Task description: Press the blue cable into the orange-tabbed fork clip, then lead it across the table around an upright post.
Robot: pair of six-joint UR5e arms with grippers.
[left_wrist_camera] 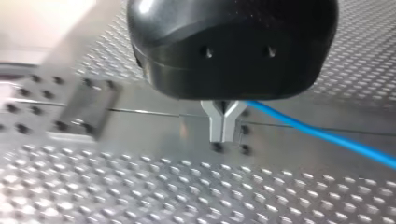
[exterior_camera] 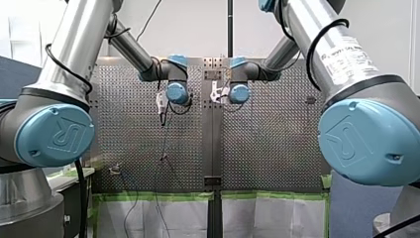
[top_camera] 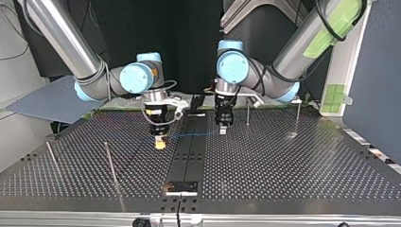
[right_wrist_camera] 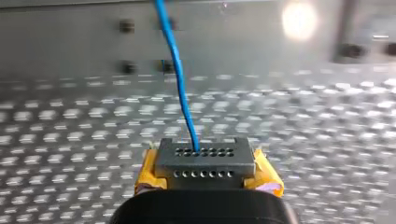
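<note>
Gently: the metal fingers of the left gripper (left_wrist_camera: pixel 223 133) are pinched narrow on the blue cable (left_wrist_camera: pixel 322 135), and the yellow-padded fingers of the right gripper (right_wrist_camera: pixel 205 161) clamp the dark block with holes that it runs into, so it hangs strung between them, low over the tabletop (top_camera: pixel 283 161). If you spread the arms too hard, it could slip free.

A perforated metal counter (top_camera: pixel 283 161) edged in green tape (exterior_camera: pixel 158 196) stands before a pale wall (exterior_camera: pixel 198 25), with a dark backdrop (top_camera: pixel 189 38) opposite.
</note>
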